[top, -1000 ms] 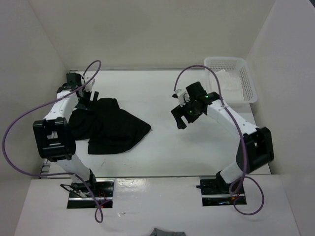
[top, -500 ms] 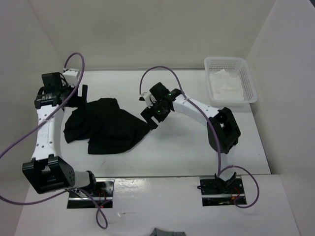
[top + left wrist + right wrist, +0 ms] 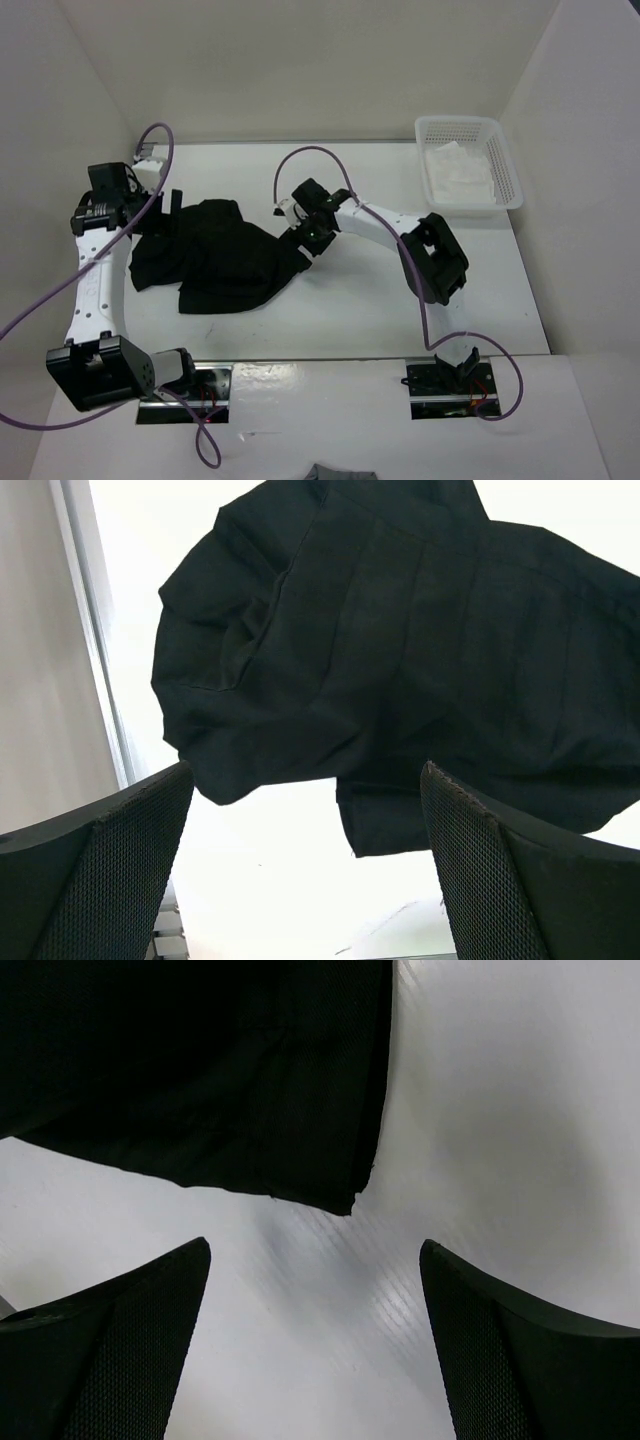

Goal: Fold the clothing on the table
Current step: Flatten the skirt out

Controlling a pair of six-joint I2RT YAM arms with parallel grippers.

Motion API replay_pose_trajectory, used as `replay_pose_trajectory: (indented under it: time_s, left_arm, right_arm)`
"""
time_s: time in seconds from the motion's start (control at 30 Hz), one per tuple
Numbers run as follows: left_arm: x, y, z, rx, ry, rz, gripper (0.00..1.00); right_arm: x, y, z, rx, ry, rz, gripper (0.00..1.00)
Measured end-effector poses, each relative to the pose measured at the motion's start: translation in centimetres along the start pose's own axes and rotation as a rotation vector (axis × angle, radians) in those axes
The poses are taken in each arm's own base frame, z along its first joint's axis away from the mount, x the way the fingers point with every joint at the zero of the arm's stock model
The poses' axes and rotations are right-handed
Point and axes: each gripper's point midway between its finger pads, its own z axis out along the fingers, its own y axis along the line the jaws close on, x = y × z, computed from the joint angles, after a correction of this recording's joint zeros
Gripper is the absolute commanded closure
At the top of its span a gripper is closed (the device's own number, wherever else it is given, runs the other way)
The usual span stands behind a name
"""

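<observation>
The clothing (image 3: 225,258) is a black skirt lying crumpled on the left half of the white table (image 3: 360,310). My left gripper (image 3: 168,204) hovers open at its far left edge, holding nothing. In the left wrist view the clothing (image 3: 400,650) spreads beyond the gripper (image 3: 305,875), and bare table shows between the mesh fingers (image 3: 100,880). My right gripper (image 3: 306,238) is open just above the clothing's right corner. The right wrist view shows that corner (image 3: 345,1198) ahead of the gripper (image 3: 315,1345), with only table between the fingers (image 3: 530,1360).
A white mesh basket (image 3: 505,170) stands at the far right corner with a white cloth (image 3: 455,172) inside. White walls border the table on the left, back and right. Purple cables loop from both arms.
My right gripper has swung left across the table to the clothing's right corner. My left gripper has opened wider and drawn back a little from the clothing's far left edge.
</observation>
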Motion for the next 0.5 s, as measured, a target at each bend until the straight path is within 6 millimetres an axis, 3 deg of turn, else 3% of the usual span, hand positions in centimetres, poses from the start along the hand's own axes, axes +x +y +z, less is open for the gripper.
replay_pose_trajectory:
  time_s: [0.23,0.43,0.5]
  left_arm:
    - [0.2,-0.1,-0.7,-0.005,-0.016,0.0,0.0]
    - [0.7,0.1,-1.1,-0.012,-0.016,0.006,0.0]
    - [0.7,0.1,-1.4,-0.019,-0.024,0.013,0.0]
  right_arm:
    - [0.1,0.1,1.6,-0.01,0.01,0.005,0.14]
    - [-1.0,1.4,3.4,-0.027,0.003,-0.027,0.15]
    - [-1.3,2.0,3.7,-0.032,-0.002,-0.033,0.21]
